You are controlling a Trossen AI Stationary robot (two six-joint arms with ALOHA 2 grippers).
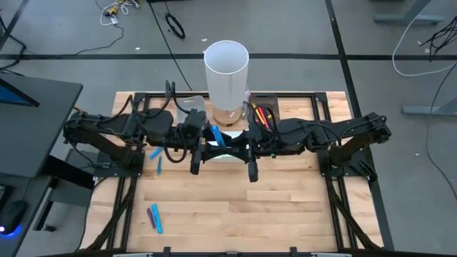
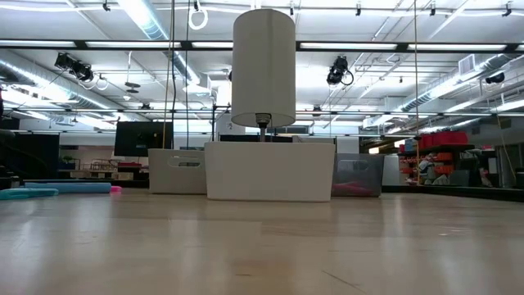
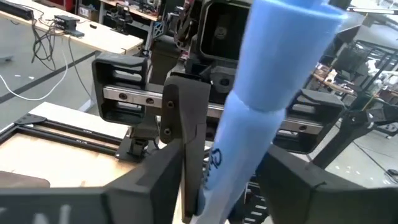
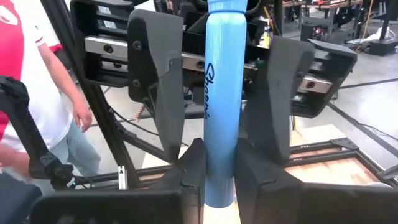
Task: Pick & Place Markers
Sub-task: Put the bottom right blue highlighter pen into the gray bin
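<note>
A blue marker (image 1: 215, 135) is held above the worktop (image 1: 235, 207) just in front of the tall white cylinder (image 1: 226, 68), gripped by the right end effector only — the left end effector (image 1: 206, 146) and the right end effector (image 1: 243, 148) meet there, nose to nose. In the right wrist view the marker (image 4: 220, 106) stands upright with that arm's own fingers (image 4: 193, 168) closed on its lower end, while the other arm's fingers flank it farther up. In the left wrist view the marker (image 3: 261, 99) leans across the picture, its base between that arm's still open dark fingers (image 3: 292, 180).

Beside the cylinder, red and yellow markers (image 1: 263, 114) lie in a small tray. Two more blue markers (image 1: 156, 158) rest on the wood to the cylinder's left, and a purple and blue pair (image 1: 154, 218) lies farther out, near the front edge. A person in a red and white shirt (image 4: 25, 81) stands beyond the worktop.
</note>
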